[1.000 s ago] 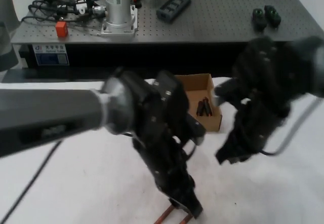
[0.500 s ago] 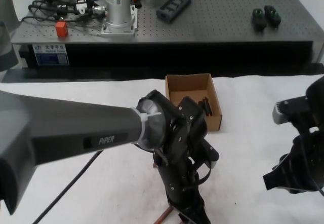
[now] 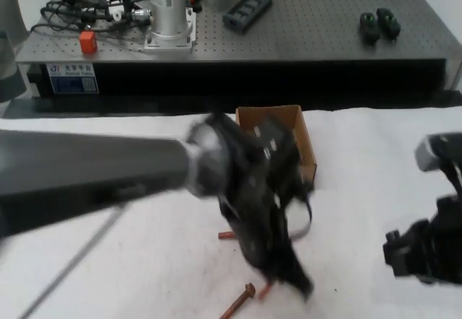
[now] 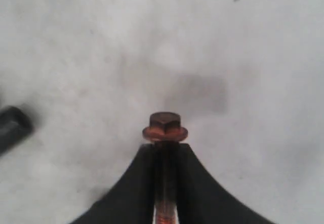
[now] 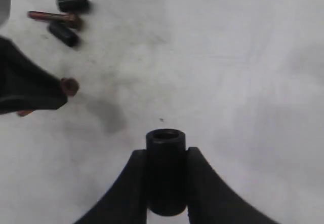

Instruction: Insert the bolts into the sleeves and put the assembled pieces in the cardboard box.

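Left gripper (image 4: 164,149) is clamped tight on a copper bolt (image 4: 165,127): the shank is pinched between the two fingers and the hex flange head pokes out just past the tips. The bolt's long axis runs along the fingers, head leading, above the white cloth (image 3: 144,261). Right gripper (image 5: 166,153) is squeezing a black sleeve (image 5: 166,173), which sits upright between its fingers. The sleeve's long axis also lies along the fingers, and its open bore faces away from the wrist. In the high view the left arm sweeps in blurred from the left edge, its gripper at lower centre, while the right arm sits at the lower right edge, well apart. The cardboard box (image 3: 285,117) sits at centre. A blue-and-white label (image 3: 72,79) sits at upper left on the bench front, print too small to read. A loose bolt (image 3: 238,301) lies on the cloth at bottom centre. The right wrist view shows another bolt (image 5: 50,16) lying between two spare sleeves (image 5: 72,2).
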Robot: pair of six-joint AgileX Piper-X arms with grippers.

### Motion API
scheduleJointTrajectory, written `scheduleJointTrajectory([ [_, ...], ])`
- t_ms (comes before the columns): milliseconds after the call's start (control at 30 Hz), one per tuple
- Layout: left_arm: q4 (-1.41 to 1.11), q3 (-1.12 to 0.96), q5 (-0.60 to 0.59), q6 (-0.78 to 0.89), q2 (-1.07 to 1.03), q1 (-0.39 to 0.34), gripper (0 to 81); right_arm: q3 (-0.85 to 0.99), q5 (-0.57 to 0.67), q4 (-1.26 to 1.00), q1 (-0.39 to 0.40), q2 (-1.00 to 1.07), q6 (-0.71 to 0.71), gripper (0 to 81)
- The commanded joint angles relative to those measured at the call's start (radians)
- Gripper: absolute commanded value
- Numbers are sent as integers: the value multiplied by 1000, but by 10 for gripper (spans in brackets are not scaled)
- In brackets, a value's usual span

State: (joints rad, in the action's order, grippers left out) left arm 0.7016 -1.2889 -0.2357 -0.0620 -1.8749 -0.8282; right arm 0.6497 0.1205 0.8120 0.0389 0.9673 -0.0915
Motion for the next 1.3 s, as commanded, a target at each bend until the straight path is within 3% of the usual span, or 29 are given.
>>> scheduleJointTrajectory([
  [0, -181, 70, -32, 143, 220, 68, 7, -158, 275, -125, 3, -227, 140, 9],
  [133, -606, 292, -272, 393, 419, 164, 7, -320, 505, -435, 65, -330, 366, 9],
  [233, -937, 441, -371, 566, 506, 192, 7, -381, 515, -646, 147, -322, 508, 9],
  [367, -1241, 546, -403, 696, 540, 191, 7, -390, 493, -886, 246, -234, 556, 9],
  [533, -1273, 552, -477, 735, 540, 191, 7, -355, 497, -1086, 291, -86, 597, 9],
  [700, -1273, 552, -480, 735, 540, 191, 7, -305, 500, -1206, 300, 0, 575, 9],
  [1267, -1273, 552, -508, 729, 540, 191, 7, -283, 534, -1259, 300, 4, 540, 9],
])
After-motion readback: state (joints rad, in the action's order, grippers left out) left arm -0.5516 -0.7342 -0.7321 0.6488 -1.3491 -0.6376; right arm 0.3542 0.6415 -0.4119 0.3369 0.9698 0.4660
